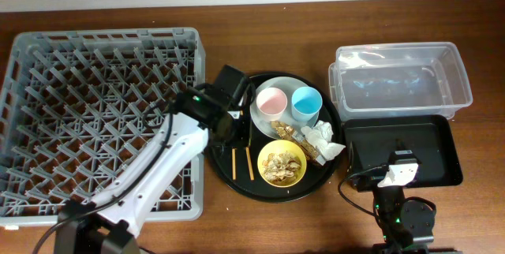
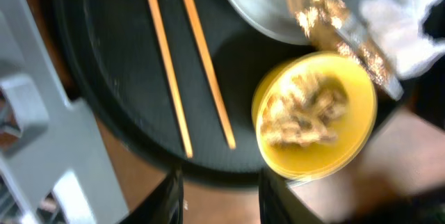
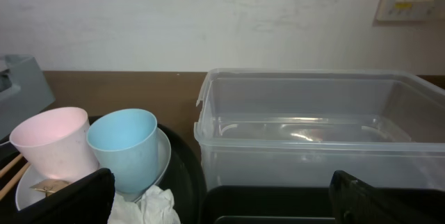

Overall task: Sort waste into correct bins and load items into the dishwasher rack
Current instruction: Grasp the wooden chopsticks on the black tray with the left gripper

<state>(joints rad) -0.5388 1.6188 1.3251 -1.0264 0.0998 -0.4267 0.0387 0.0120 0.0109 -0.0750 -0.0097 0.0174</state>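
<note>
A round black tray [image 1: 237,177] holds a pale plate [image 1: 258,117] with a pink cup [image 1: 272,102] and a light blue cup [image 1: 305,102]. A yellow bowl [image 1: 282,163] holds tan food scraps [image 2: 302,113]. A gold wrapper [image 1: 286,132] and white tissue [image 1: 325,140] lie beside it. Two chopsticks [image 1: 241,162] lie on the tray's left; they also show in the left wrist view [image 2: 188,64]. My left gripper [image 2: 219,200] is open over the tray's left side, above the chopsticks. My right gripper [image 3: 222,200] is open and empty, raised at the front of the black bin [image 1: 442,159].
The grey dishwasher rack [image 1: 102,120] fills the left of the table. The clear tub [image 1: 398,80] stands at the back right, behind the black bin. The brown table edge runs along the back.
</note>
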